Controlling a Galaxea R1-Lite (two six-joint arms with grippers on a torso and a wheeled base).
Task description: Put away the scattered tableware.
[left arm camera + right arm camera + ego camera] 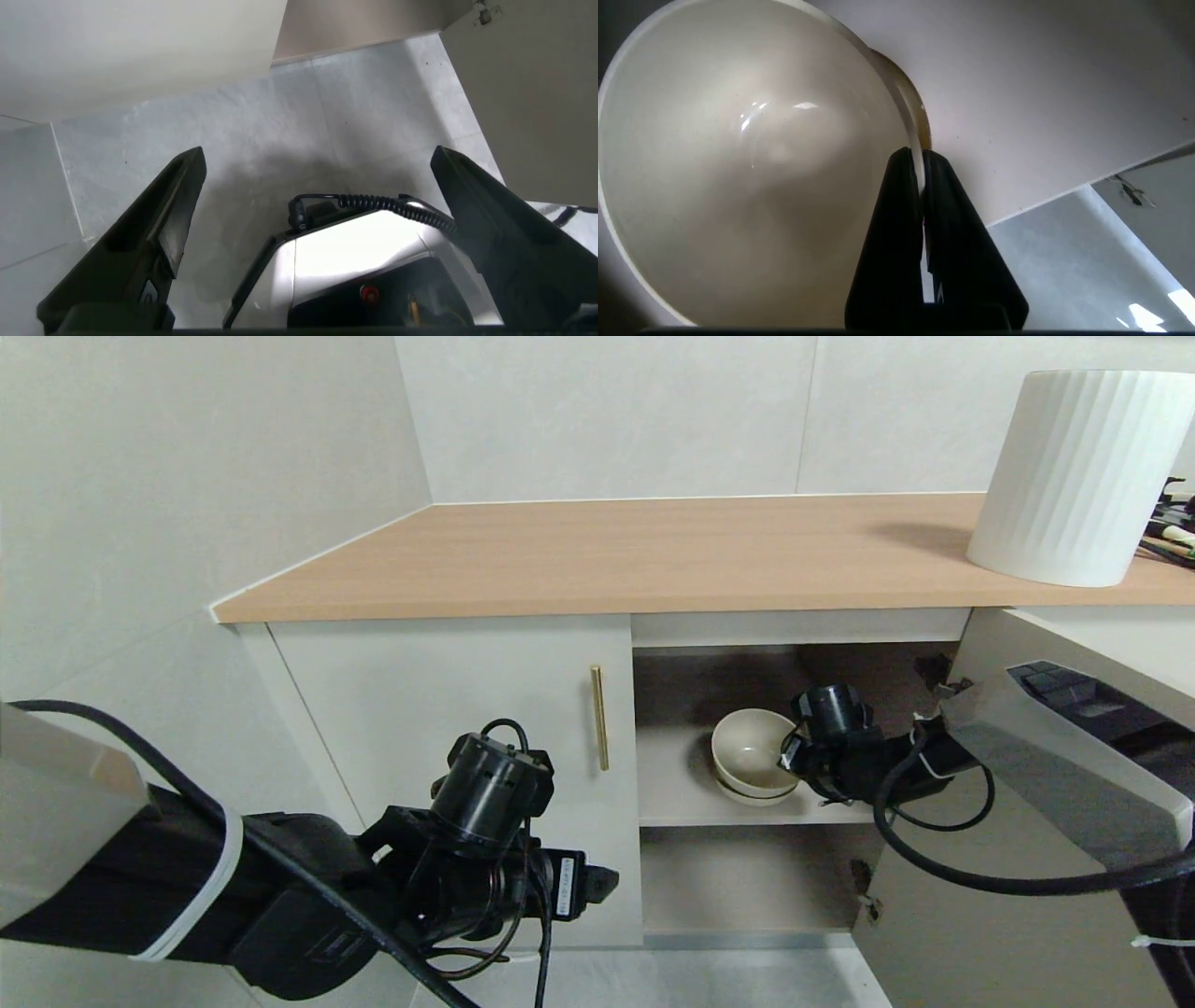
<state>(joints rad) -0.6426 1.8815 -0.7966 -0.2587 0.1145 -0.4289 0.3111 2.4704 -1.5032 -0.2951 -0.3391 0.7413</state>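
Bowl gripped by its rim on the cabinet shelf

Bowl, cream-coloured, sits tilted on the upper shelf inside the open cabinet, its mouth turned towards the room. It rests on a lower dish of the same pale colour, whose rim peeks out beneath it. The right pincer reaches into the cabinet and is closed tight on the bowl's rim on the side nearer the open door, with one finger inside the bowl and one outside. The open door stands on the right. The closed door on the left carries a slim brass handle.

The left pincer hangs low in front of the closed door, above the pale floor. Its fingers are spread wide and it has hold of nothing.

Above the cabinet runs the wooden table. A white ribbed container stands on it towards the right end, upright, well apart from the bowl
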